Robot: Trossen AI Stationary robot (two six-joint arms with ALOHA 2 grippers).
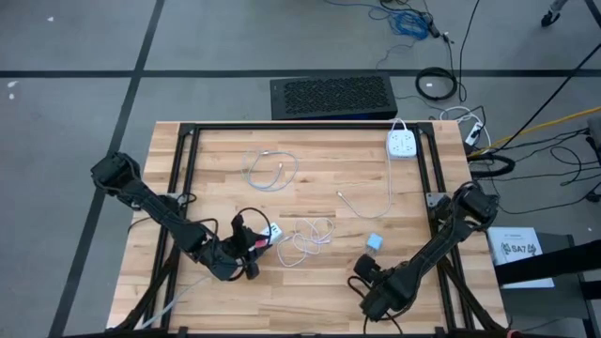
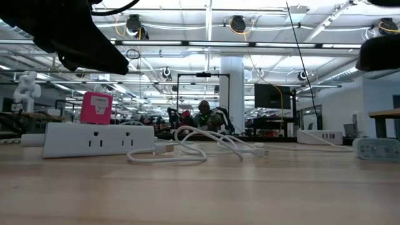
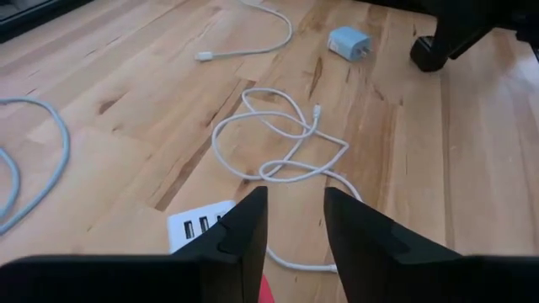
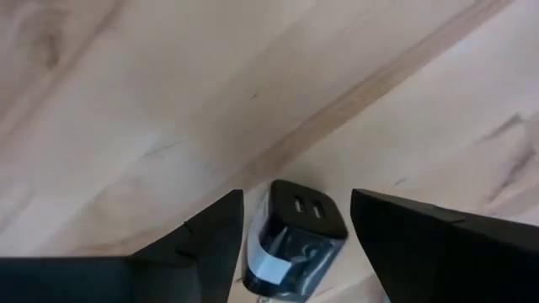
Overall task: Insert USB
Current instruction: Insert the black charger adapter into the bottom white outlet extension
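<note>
Left claw (image 3: 295, 223), right claw (image 4: 295, 227) both agape

— What colours are on the table (image 1: 310, 291)?
— Pale striped wood. White cables (image 3: 278, 139), a white power strip (image 2: 99, 139) with a pink plug (image 2: 95, 107).
— Anything else?
— A light blue charger (image 1: 375, 243), a black charger (image 4: 295, 236).

Wooden table (image 1: 225, 150): white power strip (image 1: 402, 145) upper right, coiled white cable (image 1: 308, 239) centre, blue charger (image 1: 375, 243) right of it.
</note>
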